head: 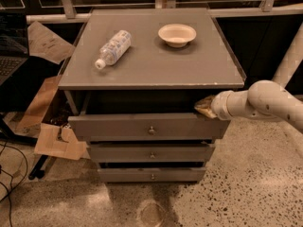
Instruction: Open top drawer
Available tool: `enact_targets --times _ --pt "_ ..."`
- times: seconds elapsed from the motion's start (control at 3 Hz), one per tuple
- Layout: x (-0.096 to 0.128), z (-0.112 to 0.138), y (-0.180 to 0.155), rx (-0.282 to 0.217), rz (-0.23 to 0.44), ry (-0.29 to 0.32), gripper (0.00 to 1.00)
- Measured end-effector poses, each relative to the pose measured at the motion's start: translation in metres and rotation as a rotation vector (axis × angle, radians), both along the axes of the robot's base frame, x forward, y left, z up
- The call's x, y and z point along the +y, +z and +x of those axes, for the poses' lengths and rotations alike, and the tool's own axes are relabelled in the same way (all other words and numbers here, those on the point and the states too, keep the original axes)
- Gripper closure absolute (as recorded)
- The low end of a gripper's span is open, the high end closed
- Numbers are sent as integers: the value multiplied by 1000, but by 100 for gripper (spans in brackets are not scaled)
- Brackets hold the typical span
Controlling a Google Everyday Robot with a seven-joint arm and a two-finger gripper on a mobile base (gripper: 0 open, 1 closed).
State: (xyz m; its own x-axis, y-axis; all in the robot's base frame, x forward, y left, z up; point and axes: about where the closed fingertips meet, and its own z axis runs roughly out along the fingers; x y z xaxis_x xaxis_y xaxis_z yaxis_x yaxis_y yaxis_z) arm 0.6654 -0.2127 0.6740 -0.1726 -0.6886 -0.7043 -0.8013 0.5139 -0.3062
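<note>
The top drawer (118, 126) is the widest grey front, with a small round metal knob (151, 130) at its centre. It stands pulled out from the grey cabinet (156, 60), with a dark gap behind its front. My gripper (202, 107) sits at the drawer's right end, just above the top edge of the front and under the cabinet top. The white arm (265, 100) reaches in from the right. Two narrower grey drawer fronts (151, 152) sit below, each with a small knob.
A clear plastic bottle (112, 48) lies on the cabinet top at the left, and a small cream bowl (177, 34) stands at the back right. Cardboard pieces (52, 141) and cables lie on the floor at the left. A white rail (57, 18) runs behind.
</note>
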Motion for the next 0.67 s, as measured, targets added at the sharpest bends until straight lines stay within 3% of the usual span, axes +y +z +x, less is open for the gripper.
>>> enact_targets --times 0.33,0.67 --pt "-11 -5 2 10 -8 -7 100" --pt "-22 -33 3 69 0 12 100"
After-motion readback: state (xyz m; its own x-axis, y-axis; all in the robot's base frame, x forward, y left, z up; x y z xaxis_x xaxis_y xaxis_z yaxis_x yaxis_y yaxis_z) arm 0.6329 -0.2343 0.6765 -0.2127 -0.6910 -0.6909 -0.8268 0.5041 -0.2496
